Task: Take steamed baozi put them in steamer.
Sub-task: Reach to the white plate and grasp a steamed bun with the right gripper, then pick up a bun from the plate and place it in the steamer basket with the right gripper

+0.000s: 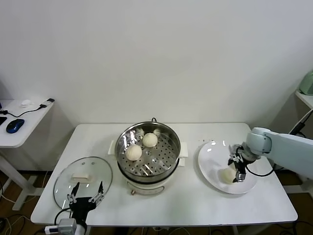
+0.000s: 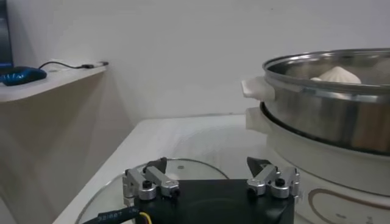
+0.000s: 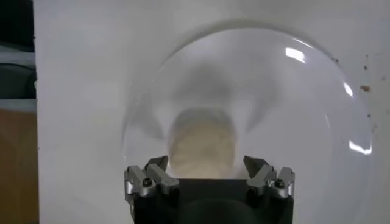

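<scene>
Your right gripper (image 1: 236, 172) sits low over the white plate (image 1: 211, 169) on the right of the table (image 1: 195, 205), its jaws spread wide with one baozi (image 3: 202, 145) between them, not yet clamped. Two more buns (image 1: 141, 146) already rest on the perforated floor of the steamer (image 1: 161, 169) at the table's middle; a fourth is not visible. Your left gripper (image 2: 210, 181) waits open above the glass lid (image 1: 63, 183), near the table's left front corner.

The bun looks soft, so closing hard would likely dent or tear it, while a grip too shallow could let it roll out on the way across. Watch the steamer's raised rim too: a low carry may knock the bun loose there.
</scene>
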Action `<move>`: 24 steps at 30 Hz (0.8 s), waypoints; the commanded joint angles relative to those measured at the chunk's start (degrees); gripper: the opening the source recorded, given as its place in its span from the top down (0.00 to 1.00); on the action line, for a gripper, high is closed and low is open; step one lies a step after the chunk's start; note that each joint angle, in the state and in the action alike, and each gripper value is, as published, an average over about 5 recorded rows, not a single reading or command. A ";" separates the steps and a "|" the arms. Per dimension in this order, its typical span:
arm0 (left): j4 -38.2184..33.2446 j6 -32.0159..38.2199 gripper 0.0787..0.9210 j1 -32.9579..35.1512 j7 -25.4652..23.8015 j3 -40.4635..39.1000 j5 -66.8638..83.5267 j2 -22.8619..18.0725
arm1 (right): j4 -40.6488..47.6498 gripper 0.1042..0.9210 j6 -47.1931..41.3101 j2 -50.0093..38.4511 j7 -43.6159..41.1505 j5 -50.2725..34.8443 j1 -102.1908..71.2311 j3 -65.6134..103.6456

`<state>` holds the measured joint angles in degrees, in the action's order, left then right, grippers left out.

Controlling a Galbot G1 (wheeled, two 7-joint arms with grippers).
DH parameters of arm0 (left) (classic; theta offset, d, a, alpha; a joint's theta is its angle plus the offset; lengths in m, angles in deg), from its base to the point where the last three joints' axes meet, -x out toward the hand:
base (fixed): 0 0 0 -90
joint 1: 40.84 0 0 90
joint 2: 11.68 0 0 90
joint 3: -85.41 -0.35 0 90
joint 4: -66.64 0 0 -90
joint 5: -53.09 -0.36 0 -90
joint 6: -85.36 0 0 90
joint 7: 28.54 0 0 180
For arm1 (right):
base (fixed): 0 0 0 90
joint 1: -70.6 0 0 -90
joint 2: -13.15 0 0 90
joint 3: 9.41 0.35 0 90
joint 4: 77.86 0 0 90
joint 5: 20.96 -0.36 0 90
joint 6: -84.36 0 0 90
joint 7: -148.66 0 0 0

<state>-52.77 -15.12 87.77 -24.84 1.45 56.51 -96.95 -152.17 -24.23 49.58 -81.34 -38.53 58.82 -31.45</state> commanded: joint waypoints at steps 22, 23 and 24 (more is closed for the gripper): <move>-0.97 -0.76 0.12 -0.38 -0.17 -0.08 -0.10 -0.27 | -2.86 0.32 4.93 5.84 -5.89 -4.79 24.07 -11.47; -1.07 -0.89 0.12 -0.51 -0.20 -0.02 -0.09 -0.29 | -2.90 0.32 5.89 7.21 -6.73 -5.55 26.83 -12.74; -1.13 -0.99 0.12 -0.62 -0.22 0.03 -0.09 -0.31 | -3.02 0.32 7.19 8.86 -7.63 -6.44 29.91 -13.73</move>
<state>-53.76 -16.08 87.11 -25.05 1.49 56.44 -97.22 -153.54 -22.23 52.21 -84.34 -40.30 67.70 -35.34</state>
